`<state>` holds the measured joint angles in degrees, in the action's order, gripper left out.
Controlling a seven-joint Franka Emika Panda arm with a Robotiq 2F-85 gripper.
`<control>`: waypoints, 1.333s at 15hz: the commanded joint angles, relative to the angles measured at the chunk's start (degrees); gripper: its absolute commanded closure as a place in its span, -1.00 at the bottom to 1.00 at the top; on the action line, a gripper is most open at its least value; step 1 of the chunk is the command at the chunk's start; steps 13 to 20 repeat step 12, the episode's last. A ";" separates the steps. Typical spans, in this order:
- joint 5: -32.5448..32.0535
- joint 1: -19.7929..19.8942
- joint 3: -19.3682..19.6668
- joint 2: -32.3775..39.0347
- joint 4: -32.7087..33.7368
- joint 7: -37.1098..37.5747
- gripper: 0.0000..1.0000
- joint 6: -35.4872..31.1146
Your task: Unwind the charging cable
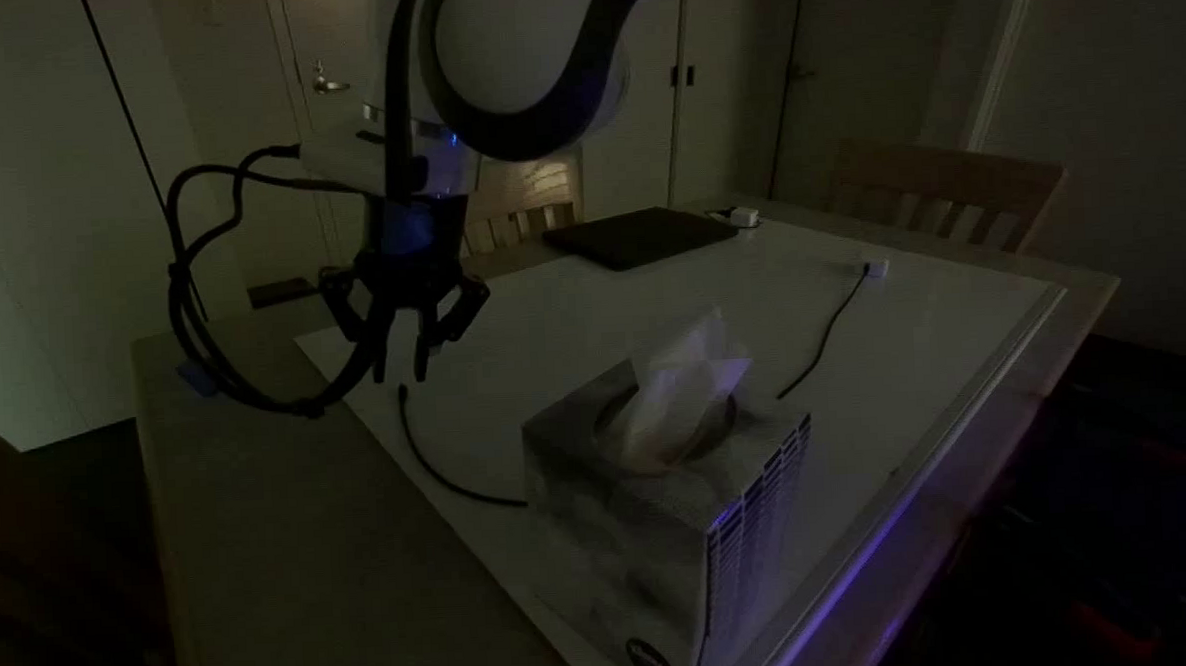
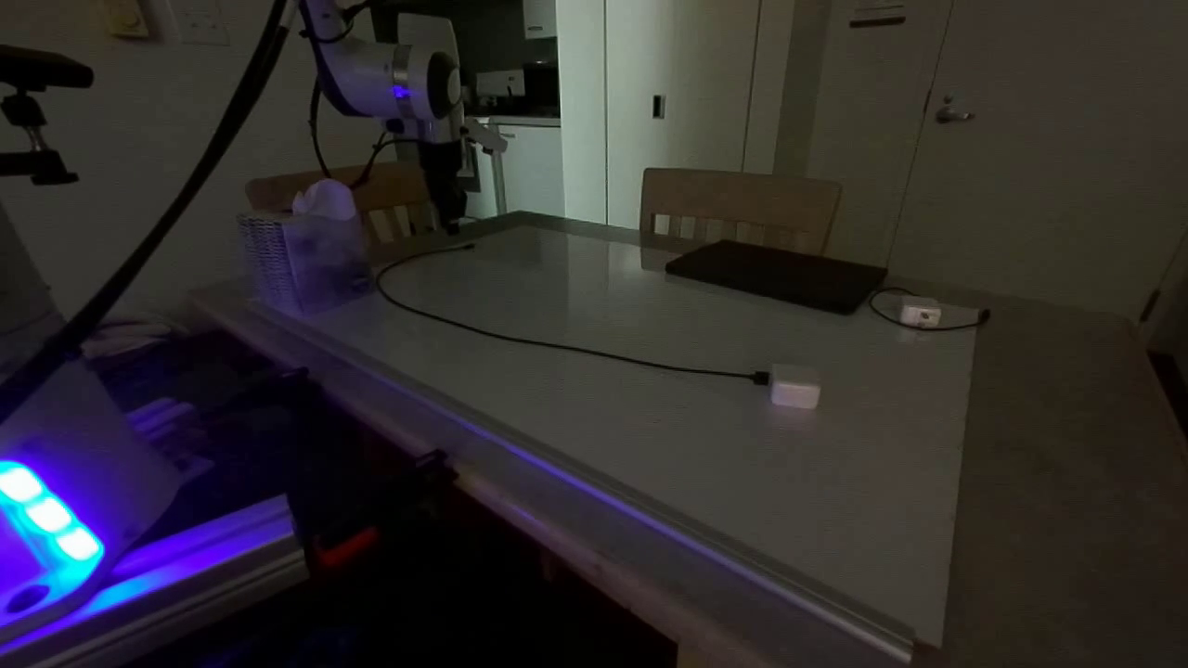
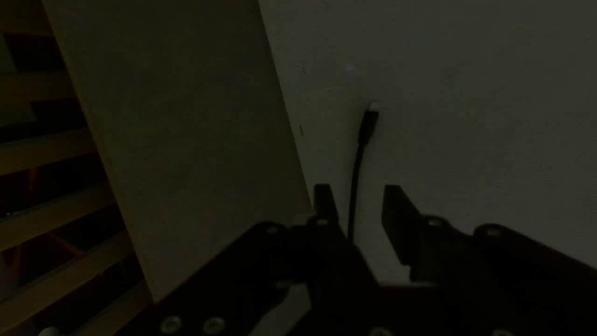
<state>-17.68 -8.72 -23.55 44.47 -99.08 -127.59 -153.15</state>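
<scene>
A thin black charging cable lies stretched out in one long curve on the white board. It shows in both exterior views (image 1: pixel 448 485) (image 2: pixel 557 347) and in the wrist view (image 3: pixel 356 172). One end is plugged into a white charger block (image 1: pixel 877 269) (image 2: pixel 794 386). The free plug end (image 3: pixel 368 125) lies near the board's edge. In an exterior view the tissue box hides the cable's middle. My gripper (image 1: pixel 400 369) (image 2: pixel 453 225) (image 3: pixel 357 191) is open and empty, pointing down above the free end. In the wrist view the cable runs between the fingertips, apparently below them.
A tissue box (image 1: pixel 621 522) (image 2: pixel 325 255) stands on the white board (image 2: pixel 650 436) beside the cable's bend. A dark flat laptop-like slab (image 1: pixel 641 237) (image 2: pixel 778 274) lies at the far side. Near it is another white charger (image 1: pixel 744 217) (image 2: pixel 919 313) with a short black cable. Wooden chairs (image 2: pixel 742 195) stand round the table.
</scene>
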 commanded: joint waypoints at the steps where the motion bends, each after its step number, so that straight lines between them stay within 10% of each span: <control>1: 0.43 -2.43 3.42 -4.89 -2.66 2.84 -0.28 -0.38; 6: -3.08 -8.67 11.19 -11.31 -5.23 18.02 -0.99 0.07; 20: -6.73 -10.49 12.72 -14.18 -7.00 30.29 -1.00 2.29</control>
